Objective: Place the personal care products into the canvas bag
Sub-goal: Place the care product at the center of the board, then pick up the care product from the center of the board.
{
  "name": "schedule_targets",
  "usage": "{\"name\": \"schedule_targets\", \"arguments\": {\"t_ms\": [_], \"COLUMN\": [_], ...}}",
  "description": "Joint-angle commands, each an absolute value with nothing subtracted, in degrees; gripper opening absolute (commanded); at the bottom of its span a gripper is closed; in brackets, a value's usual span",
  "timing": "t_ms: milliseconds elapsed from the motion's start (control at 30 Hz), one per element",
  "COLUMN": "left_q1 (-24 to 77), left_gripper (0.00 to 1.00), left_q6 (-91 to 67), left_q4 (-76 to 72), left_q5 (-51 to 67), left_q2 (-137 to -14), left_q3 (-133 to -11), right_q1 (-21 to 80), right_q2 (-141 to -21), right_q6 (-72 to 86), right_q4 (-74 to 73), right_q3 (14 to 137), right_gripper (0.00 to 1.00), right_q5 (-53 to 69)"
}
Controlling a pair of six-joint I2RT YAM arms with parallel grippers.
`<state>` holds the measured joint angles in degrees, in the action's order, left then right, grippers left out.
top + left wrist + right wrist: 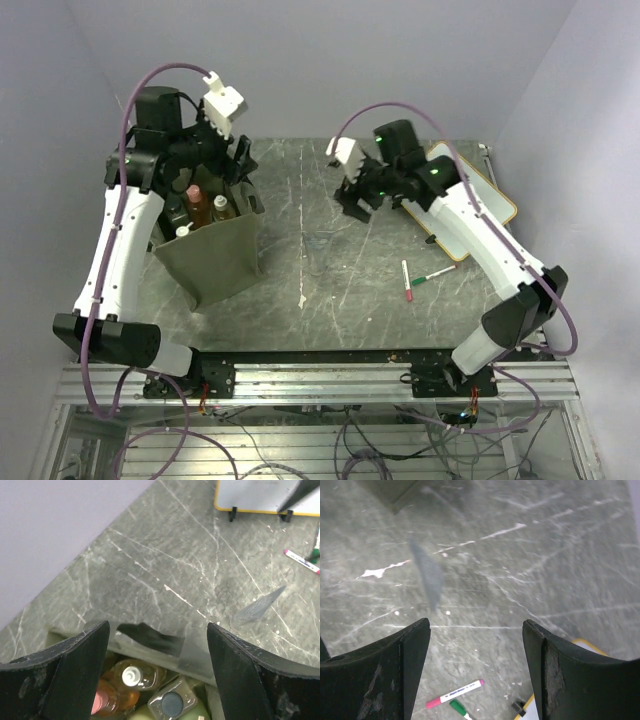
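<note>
The canvas bag [222,262] stands up on the left side of the top picture. It is olive green, made of soft cloth, and shaped like a box with an open top. The bottles are inside it. In the left wrist picture, four small plastic bottles show at the bottom, packed close together. One is an orange bottle [116,698] with a pink top. One is an amber bottle [145,672] with a round, shiny cap. One is a square bottle [186,696] that is clear with a dark round cap. The last is a pale green bottle [144,713], and only a bit of it shows. The left fingers [75,672] are black, thick and scuffed. They hang over the mouth of the bag, spread wide, with nothing between them. The right fingers [395,667] look the same. They sit near the middle of the top picture, over bare worktop [330,310], and they are spread wide too, holding nothing. The worktop is dark grey-green like stone, with thin white lines and scratches. A blurry see-through shape [427,577] shows below the right fingers, but it is too faint to tell what it is. On the right side lies one flat whiteboard [250,495] with a wooden edge. Near it lie two thin pens, a red pen [406,282] and a green pen [434,273], close to each other.
</note>
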<state>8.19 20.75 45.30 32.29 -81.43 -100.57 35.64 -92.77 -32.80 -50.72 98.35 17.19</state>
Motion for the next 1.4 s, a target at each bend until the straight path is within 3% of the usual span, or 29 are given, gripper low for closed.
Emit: {"name": "schedule_targets", "arguments": {"t_ms": [0, 333, 567, 800, 1367], "left_q1": [12.6, 26.1, 33.53, 35.9, 37.57], "left_gripper": [0.89, 0.88, 0.85, 0.84, 0.59], "left_q6": [25.0, 33.53, 38.06, 38.97, 41.72], "left_q4": [47.97, 53.96, 61.26, 59.4, 57.17], "left_q5": [33.65, 34.82, 36.0, 35.73, 34.94], "left_q2": [-83.8, -91.22, -98.38, -101.82, -105.34], "left_q3": [-103.37, -104.53, -106.91, -104.14, -98.37], "right_q1": [28.8, 13.51, 11.57, 10.17, 8.7], "right_q2": [-88.14, -86.24, -86.13, -85.35, -86.08], "right_q6": [-29.02, -17.97, -17.18, -16.8, -16.13], "right_q4": [-47.6, -44.03, -43.38, -42.59, -41.66], "right_q3": [98.49, 96.69, 96.31, 95.37, 94.42], "right_gripper": [0.74, 0.75, 0.75, 0.75, 0.74], "right_q5": [19.45, 24.44, 24.87, 25.2, 26.63]}}
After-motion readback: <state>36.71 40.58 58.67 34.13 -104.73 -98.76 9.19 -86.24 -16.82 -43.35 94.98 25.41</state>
